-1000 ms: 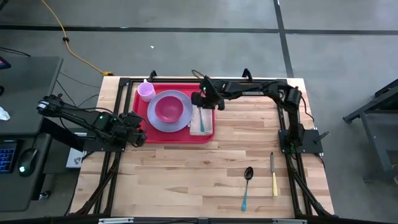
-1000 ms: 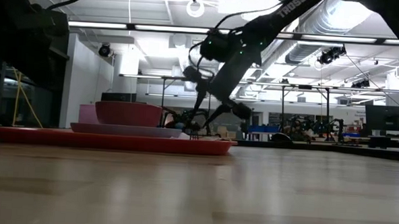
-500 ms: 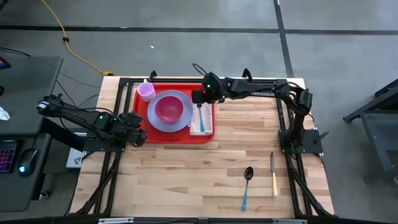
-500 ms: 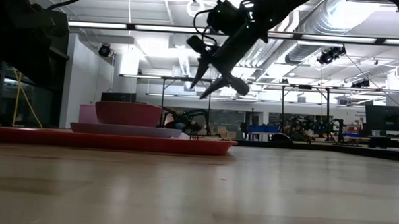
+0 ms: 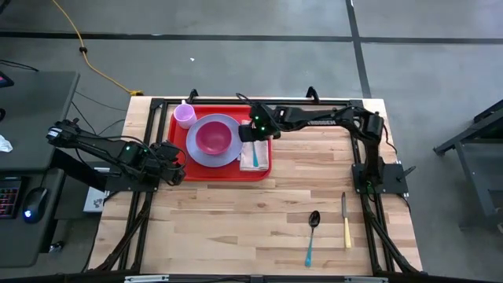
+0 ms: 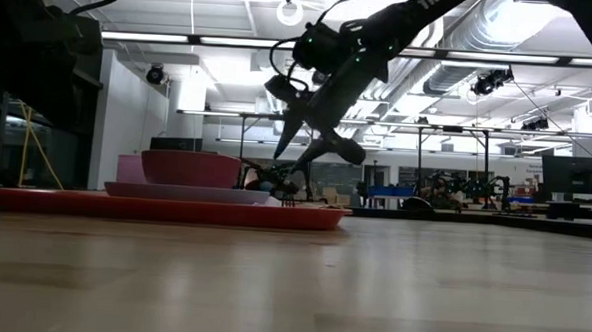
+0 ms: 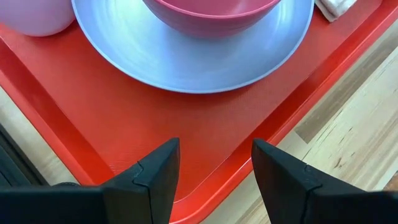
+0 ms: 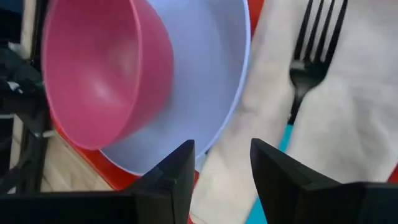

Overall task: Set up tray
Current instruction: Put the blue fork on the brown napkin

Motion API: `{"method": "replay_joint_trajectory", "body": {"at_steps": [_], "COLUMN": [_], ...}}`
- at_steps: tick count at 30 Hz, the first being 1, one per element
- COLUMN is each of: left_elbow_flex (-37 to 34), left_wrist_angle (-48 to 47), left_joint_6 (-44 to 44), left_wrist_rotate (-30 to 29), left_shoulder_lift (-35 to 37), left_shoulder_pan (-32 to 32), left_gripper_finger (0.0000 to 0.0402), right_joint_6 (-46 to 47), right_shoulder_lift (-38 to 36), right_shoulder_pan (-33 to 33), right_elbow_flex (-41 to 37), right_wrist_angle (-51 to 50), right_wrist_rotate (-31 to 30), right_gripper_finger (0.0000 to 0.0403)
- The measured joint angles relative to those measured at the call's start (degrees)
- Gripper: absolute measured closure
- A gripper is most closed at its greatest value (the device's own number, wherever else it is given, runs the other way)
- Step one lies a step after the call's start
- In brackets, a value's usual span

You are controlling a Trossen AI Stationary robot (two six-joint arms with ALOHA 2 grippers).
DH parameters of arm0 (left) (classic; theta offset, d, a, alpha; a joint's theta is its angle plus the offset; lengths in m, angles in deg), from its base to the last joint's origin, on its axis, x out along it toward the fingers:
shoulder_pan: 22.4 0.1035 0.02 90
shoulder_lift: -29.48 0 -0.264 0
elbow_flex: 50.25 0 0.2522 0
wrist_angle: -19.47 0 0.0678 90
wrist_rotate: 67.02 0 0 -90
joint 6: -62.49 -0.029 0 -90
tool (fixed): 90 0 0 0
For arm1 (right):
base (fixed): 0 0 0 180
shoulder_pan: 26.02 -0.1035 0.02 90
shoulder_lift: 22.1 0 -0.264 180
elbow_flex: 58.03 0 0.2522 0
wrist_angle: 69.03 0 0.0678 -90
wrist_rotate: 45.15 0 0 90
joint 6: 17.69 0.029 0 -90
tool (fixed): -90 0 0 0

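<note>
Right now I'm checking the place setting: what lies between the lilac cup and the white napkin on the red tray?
In the high view, the lavender plate carrying the pink bowl lies between them.

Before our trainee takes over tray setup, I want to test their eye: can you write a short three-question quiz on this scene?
1. True or false: the pink bowl sits on the lavender plate.
2. What lies on the napkin on the red tray?
3. Which is off the tray: A) cup, B) spoon, C) napkin?

Key: 1 true. 2 a fork; the right tool hovers open above it. 3 B.
</note>
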Motion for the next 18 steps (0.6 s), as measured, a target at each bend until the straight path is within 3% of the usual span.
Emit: {"method": "replay_joint_trajectory", "body": {"at_steps": [9,18], "left_elbow_flex": [0.0,0.0], "left_wrist_angle": [-0.05,-0.07], "left_joint_6": [0.02,0.02], "left_wrist_rotate": [0.02,0.04], "left_shoulder_lift": [0.02,0.0], "left_shoulder_pan": [0.0,0.02], "left_gripper_finger": [0.0174,0.0174], "right_joint_6": [1.09,-1.46], "right_shoulder_lift": [3.26,3.62], "right_shoulder_pan": [0.2,0.17], "right_elbow_flex": [-0.02,-0.04], "right_wrist_angle": [0.47,-2.13], "right_wrist_rotate": [3.51,-1.72], "right_gripper_finger": [0.0269,0.0269]}}
